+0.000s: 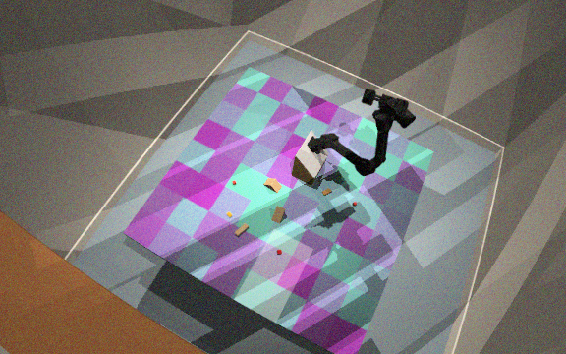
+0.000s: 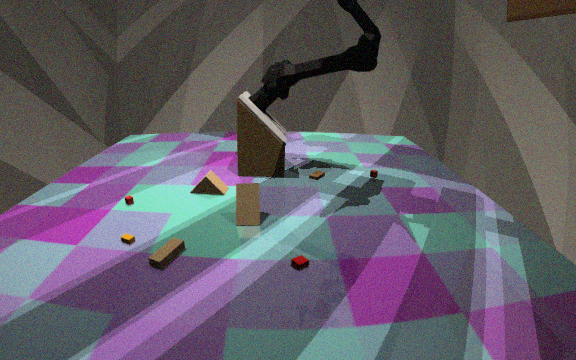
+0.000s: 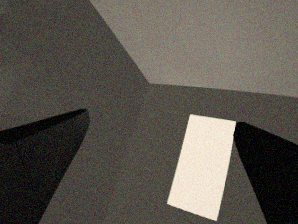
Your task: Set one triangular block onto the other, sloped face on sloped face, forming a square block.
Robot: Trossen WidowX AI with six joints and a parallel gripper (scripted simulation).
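One tan triangular block (image 1: 272,185) (image 2: 210,183) rests on the table with its ridge up, its triangular end showing in the exterior view. A second tan block (image 1: 278,214) (image 2: 248,204) stands nearby, apart from it, a rectangular face showing; its triangular ends cannot be made out. My gripper (image 1: 311,144) (image 2: 256,104) (image 3: 162,123) is open and empty. It is raised in the air, clear of a large wedge-shaped stand and away from both blocks. It does not touch the stand. Neither block can be made out in the wrist view.
The large brown stand (image 1: 305,171) (image 2: 259,145) rises behind the blocks. A tan bar (image 1: 242,230) (image 2: 167,253), a small tan piece (image 1: 327,192) (image 2: 317,175), a yellow piece (image 1: 229,214) (image 2: 128,239) and several red pieces lie around. A pale rectangle (image 3: 202,167) shows in the wrist view.
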